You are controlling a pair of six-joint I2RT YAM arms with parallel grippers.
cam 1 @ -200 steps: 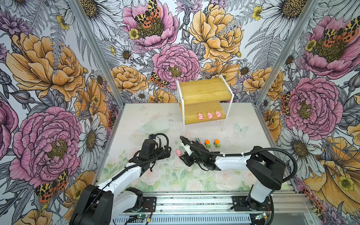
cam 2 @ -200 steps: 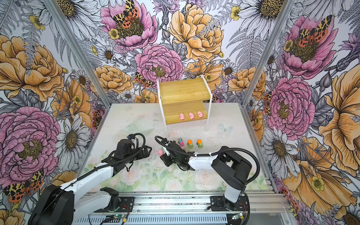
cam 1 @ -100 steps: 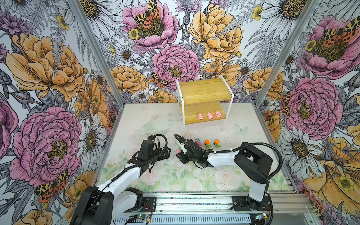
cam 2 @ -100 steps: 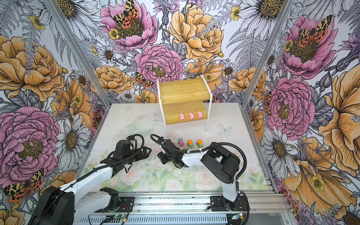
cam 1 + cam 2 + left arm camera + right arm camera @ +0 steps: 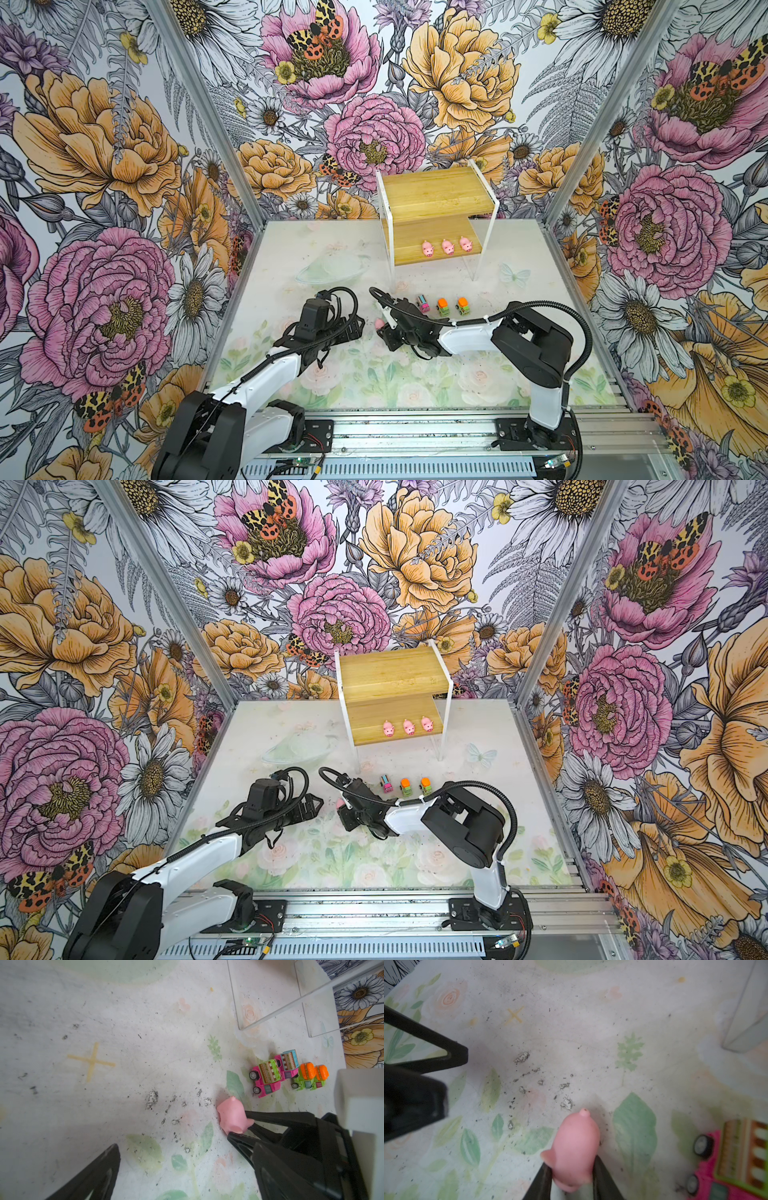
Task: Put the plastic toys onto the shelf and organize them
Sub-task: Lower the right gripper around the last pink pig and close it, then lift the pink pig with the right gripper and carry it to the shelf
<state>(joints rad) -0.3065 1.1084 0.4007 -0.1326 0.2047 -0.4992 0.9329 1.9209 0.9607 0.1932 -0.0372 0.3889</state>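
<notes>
Pig [image 5: 574,1151] pinched in right gripper [image 5: 572,1169] near the desk's middle, in front of the shelf [image 5: 436,195].
Top views: only a pink speck at the fingertips, and three more pigs [image 5: 446,246] on the lower board. Right wrist view: a finger on each flank, long axis in line with them, small nub (tail or snout, unclear) toward the desk's left edge. Left wrist view alone shows all four trucks [image 5: 268,1076]. Left gripper [image 5: 356,328] spread, empty. Since a second ago: pig unmoved, right jaws drawn in.
</notes>
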